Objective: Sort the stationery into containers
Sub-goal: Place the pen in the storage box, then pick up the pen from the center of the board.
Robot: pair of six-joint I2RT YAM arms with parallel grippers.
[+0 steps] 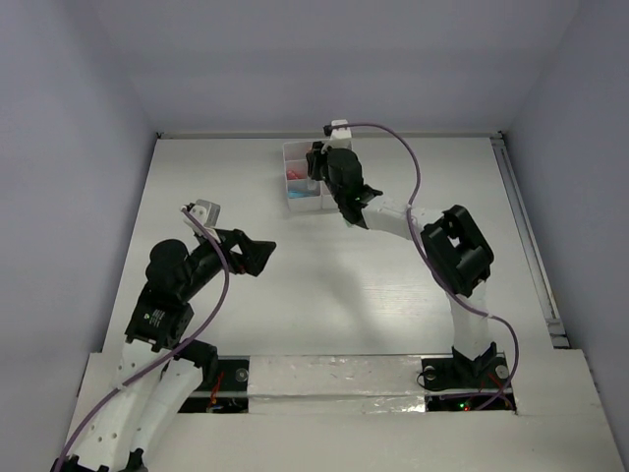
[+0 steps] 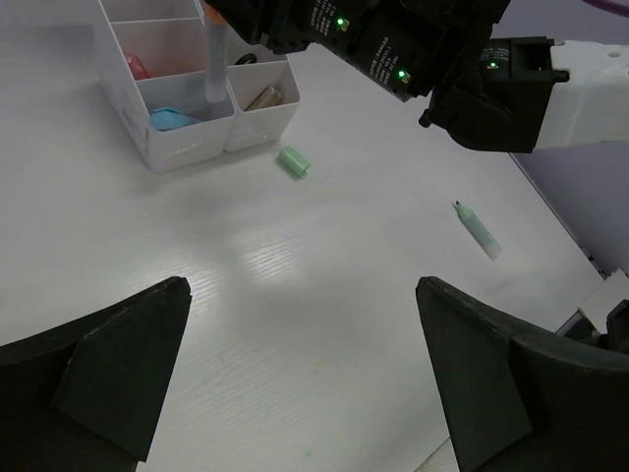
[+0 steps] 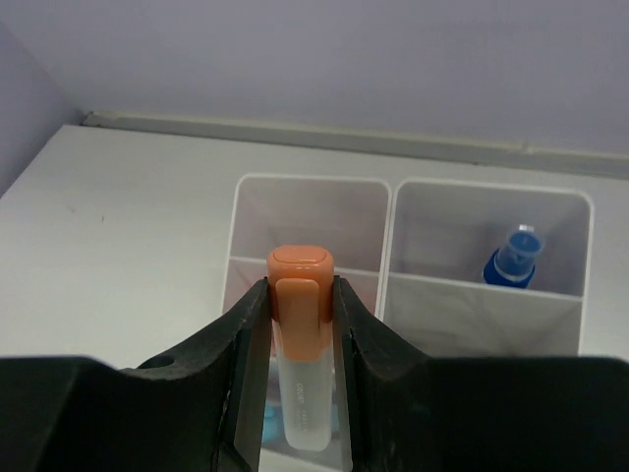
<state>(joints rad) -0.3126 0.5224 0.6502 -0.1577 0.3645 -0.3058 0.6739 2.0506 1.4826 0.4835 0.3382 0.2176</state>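
Observation:
The white organiser box [image 1: 298,178] stands at the table's far middle. Over it, my right gripper [image 3: 300,295] is shut on a clear marker with an orange cap [image 3: 300,273], held upright. In the left wrist view the marker [image 2: 212,71] points down into the box's [image 2: 187,147] near compartment, where a light-blue piece [image 2: 169,119] lies. A blue-capped bottle [image 3: 513,258] stands in a far compartment. A green eraser bit [image 2: 294,161] and a pale-green marker [image 2: 478,230] lie on the table. My left gripper [image 2: 300,364] hangs open and empty above bare table, well short of the box.
A pink item [image 2: 138,67] and a tan item [image 2: 261,97] sit in other compartments. The right arm [image 1: 457,251] stretches across the right half of the table. Walls close in the table at the back and both sides.

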